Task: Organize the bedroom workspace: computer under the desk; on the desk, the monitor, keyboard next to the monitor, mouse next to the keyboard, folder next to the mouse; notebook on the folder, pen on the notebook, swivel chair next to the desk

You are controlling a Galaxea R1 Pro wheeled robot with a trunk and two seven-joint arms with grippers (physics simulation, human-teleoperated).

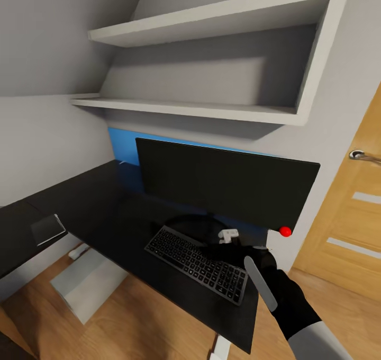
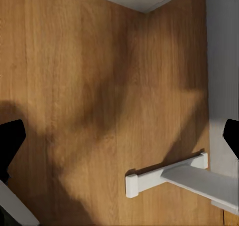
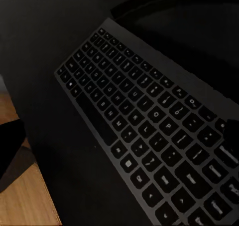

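The black monitor [image 1: 227, 188] stands on the glossy black desk [image 1: 100, 201]. The slim black keyboard [image 1: 198, 257] [image 3: 149, 131] lies just in front of its round base. My right gripper [image 1: 233, 250] [image 3: 119, 141] hovers open over the keyboard's right end, its fingers spread wide. A small white object [image 1: 227, 236] sits by the monitor base; I cannot tell if it is the mouse. The black notebook [image 1: 48, 228] lies on the desk's left wing. Under the desk stands the light grey computer [image 1: 84, 283]. My left gripper [image 2: 119, 136] is open above the wooden floor. Folder, pen and swivel chair are out of view.
White wall shelves [image 1: 201, 108] hang above the monitor and a blue panel [image 1: 124, 145] runs along the wall behind it. A wooden door [image 1: 349, 212] stands to the right. The desk's white leg foot [image 2: 164, 177] rests on the wood floor [image 2: 74, 86].
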